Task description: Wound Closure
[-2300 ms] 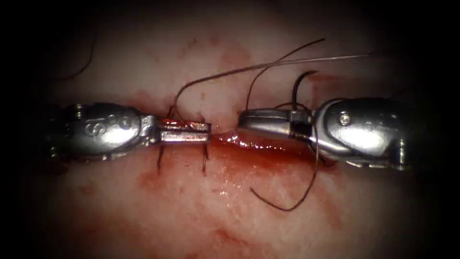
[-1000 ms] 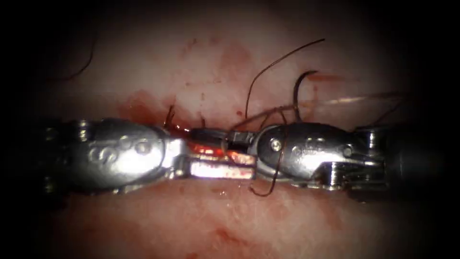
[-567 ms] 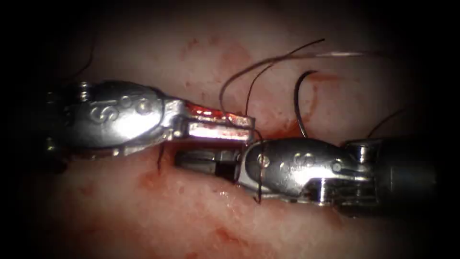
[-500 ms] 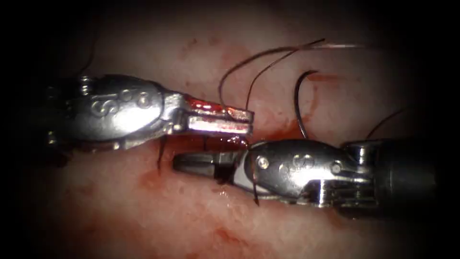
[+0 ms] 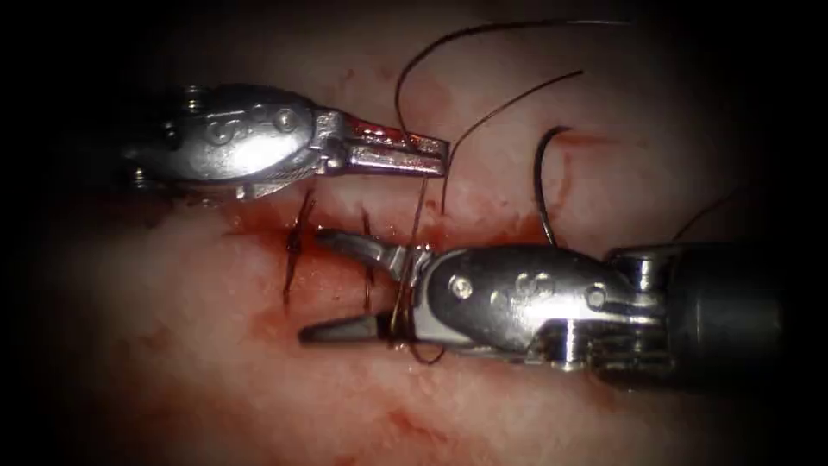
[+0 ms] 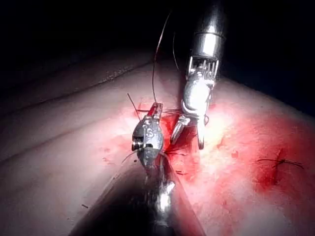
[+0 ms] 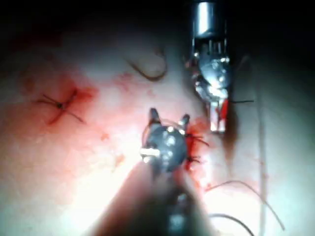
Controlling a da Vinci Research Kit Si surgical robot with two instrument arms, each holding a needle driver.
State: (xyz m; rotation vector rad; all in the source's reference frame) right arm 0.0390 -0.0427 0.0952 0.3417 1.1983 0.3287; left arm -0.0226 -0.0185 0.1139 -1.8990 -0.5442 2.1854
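The tissue has a cut running across the endoscope view, wet with red fluid. My left tool lies above the cut, its jaws shut on the thread. From that grip one strand arcs up and away, and the other drops straight down across the cut. That lower strand passes between the jaws of my right tool, which stand wide open and hold nothing. In the left wrist view the left tool grips the thread beside the open right tool. The right tool is spread in the right wrist view.
Two dark stitches cross the cut under the right tool's upper jaw. Loose thread ends curl on the tissue above the right tool. An older knotted stitch sits further along the tissue, ringed by red fluid.
The right tool's jaws have opened wide. The left tool has risen away from the cut with the thread, and the strand now runs straight down between the right tool's jaws.
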